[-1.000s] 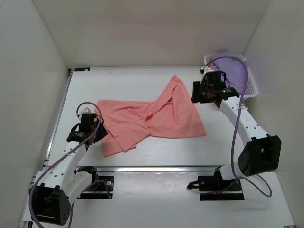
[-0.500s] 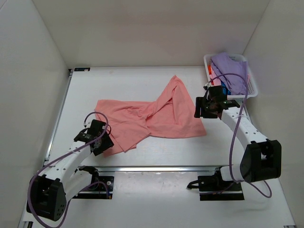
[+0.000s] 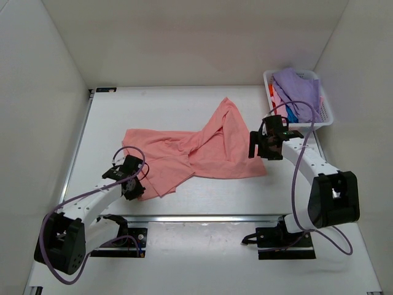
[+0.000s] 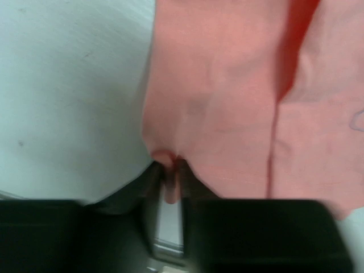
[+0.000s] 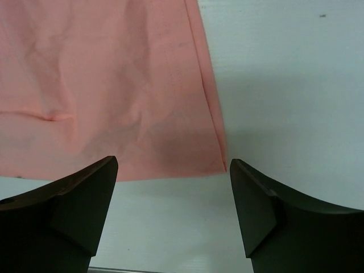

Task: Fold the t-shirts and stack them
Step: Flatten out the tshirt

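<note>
The salmon t-shirt (image 3: 209, 147) lies crumpled mid-table (image 3: 123, 110). The left gripper (image 4: 170, 165) pinches its 8 o'clock edge; the right gripper (image 5: 173, 168), spread wide (holding nothing), is above its 4 o'clock corner.

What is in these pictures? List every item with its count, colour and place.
salmon-pink t-shirt: one, crumpled and partly spread across the middle of the table
lavender t-shirt: one, on top of the pile in the basket
other garments: count unclear, blue, pink and orange-red bits showing beneath the lavender one
basket: one, white plastic, far right corner of the table
table: one, white, inside white walls
left gripper: black, shut on the near left corner of the salmon-pink t-shirt
right gripper: black, open, above the shirt's near right corner
</note>
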`<state>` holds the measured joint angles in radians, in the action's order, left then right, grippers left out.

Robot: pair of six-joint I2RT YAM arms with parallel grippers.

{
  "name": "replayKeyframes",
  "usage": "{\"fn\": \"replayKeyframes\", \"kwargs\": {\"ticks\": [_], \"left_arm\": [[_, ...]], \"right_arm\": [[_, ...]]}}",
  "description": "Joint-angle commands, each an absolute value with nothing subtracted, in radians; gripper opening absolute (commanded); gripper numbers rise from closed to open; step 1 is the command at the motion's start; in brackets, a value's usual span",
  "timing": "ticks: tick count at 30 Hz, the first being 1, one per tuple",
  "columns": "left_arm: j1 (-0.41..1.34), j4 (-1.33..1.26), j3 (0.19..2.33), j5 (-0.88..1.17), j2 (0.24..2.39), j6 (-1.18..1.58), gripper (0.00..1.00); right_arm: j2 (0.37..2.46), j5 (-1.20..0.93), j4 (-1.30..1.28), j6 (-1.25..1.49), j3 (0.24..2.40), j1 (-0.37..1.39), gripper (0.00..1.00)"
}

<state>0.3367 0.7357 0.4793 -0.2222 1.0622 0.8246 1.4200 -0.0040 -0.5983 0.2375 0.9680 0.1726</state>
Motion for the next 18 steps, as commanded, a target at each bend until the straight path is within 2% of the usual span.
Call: {"fn": "replayKeyframes", "kwargs": {"ticks": [1,2,9,17,18], "left_arm": [[0.342,0.637,0.411,-0.17,1.08,0.838,0.19],[0.336,0.631,0.407,-0.16,1.071,0.841,0.0],[0.299,0.598,0.413,-0.104,1.028,0.801,0.0],[0.282,0.574,0.425,-0.029,0.98,0.787,0.0],[0.279,0.569,0.425,-0.031,0.968,0.779,0.0]], "right_arm": [[1.456,0.052,-0.594,0.275,0.96,0.205,0.78],[1.462,0.057,-0.604,0.281,0.953,0.207,0.78],[1.548,0.15,-0.634,0.34,0.951,0.238,0.74],[1.607,0.149,-0.626,0.396,0.894,0.215,0.74],[1.614,0.132,-0.614,0.396,0.876,0.215,0.7]]}}
